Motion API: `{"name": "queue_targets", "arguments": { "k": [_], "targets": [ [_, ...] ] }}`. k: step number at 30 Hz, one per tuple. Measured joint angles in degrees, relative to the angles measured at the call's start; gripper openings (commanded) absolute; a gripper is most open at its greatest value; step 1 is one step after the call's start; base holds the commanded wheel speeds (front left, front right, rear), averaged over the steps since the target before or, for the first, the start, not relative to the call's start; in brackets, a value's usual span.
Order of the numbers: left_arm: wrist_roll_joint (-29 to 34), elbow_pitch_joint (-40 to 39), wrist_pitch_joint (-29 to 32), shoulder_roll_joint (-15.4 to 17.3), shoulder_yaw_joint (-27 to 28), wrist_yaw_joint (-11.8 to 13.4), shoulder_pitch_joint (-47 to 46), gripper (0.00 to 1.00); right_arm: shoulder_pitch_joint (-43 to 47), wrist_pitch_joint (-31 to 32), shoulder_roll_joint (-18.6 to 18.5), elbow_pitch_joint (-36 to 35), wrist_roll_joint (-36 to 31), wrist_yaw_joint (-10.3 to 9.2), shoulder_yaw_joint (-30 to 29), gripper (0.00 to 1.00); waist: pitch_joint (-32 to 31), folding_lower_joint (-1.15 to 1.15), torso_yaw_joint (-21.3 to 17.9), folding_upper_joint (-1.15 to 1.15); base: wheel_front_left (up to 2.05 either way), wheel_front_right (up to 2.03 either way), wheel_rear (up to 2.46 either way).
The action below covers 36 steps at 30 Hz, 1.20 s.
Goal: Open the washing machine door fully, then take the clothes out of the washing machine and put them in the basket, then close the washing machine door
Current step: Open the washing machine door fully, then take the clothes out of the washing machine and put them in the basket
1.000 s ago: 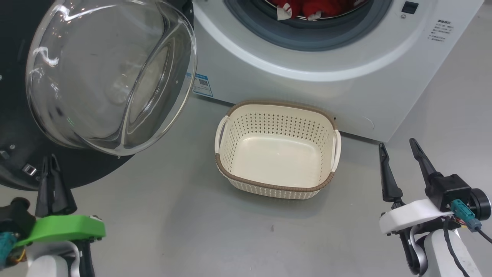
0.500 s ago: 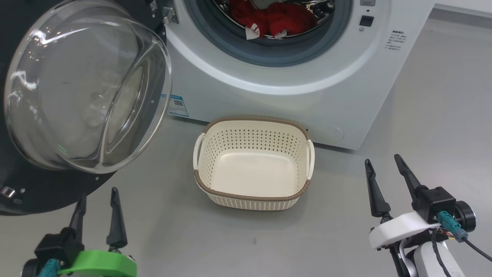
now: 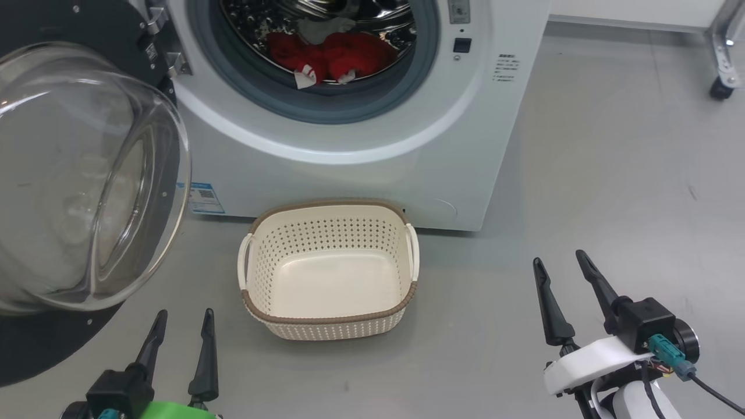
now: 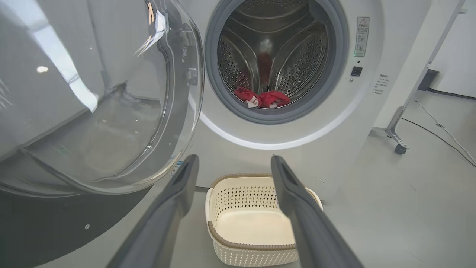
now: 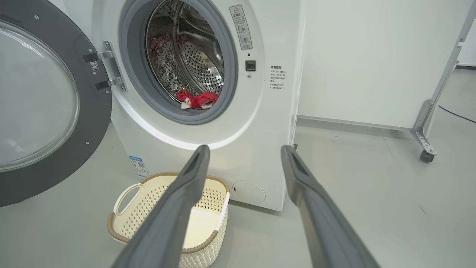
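The washing machine (image 3: 349,174) stands at the back with its door (image 3: 75,186) swung open to the left, glass bowl facing me. The red clothes (image 3: 332,55) lie at the front of the drum, also seen as clothes (image 4: 266,99) and clothes (image 5: 197,99). On the floor before the machine sits the cream basket (image 3: 326,320), with nothing in it. My left gripper (image 3: 185,314) is open and empty, below the door's black rim and left of the basket. My right gripper (image 3: 557,259) is open and empty, right of the basket. The wrist views show each gripper, left (image 4: 235,158) and right (image 5: 245,148), spread wide.
A metal stand leg on a castor (image 3: 722,58) stands at the far right, near a white wall (image 5: 372,56). Cables (image 4: 438,134) run over the grey floor beside it. The open door (image 5: 37,104) takes up the room left of the basket (image 5: 111,227).
My left gripper was shut near the door's black rim and now stands open, apart from it. The head camera has lifted and turned, so more of the drum shows. The right gripper stays open.
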Motion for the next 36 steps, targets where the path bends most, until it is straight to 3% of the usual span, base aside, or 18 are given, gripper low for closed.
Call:
{"name": "queue_targets", "arguments": {
  "k": [10, 17, 36],
  "targets": [
    [0.3, -0.5, 0.8, 0.2, -0.7, 0.0, 1.4, 1.0, 2.8, 0.0, 0.0, -1.0, 0.6, -0.3, 1.5, 1.0, -2.2, 0.0, -6.2, 0.0, 0.0, 0.0, 0.0],
    [0.3, -1.5, 1.8, 0.2, -1.0, 0.0, 2.7, 1.0, 5.2, 0.0, 0.1, -2.1, 1.7, -1.64, 1.3, 1.0, -3.7, 0.0, -9.0, 0.0, 0.0, 0.0, 0.0],
    [0.3, -3.0, 3.1, 0.2, -1.3, 0.3, 3.2, 1.0, 6.2, 0.0, 0.1, -4.0, 2.2, -2.81, 1.8, 1.0, -4.1, 0.0, -9.9, 0.0, 0.0, 0.0, 0.0]
  ]
}}
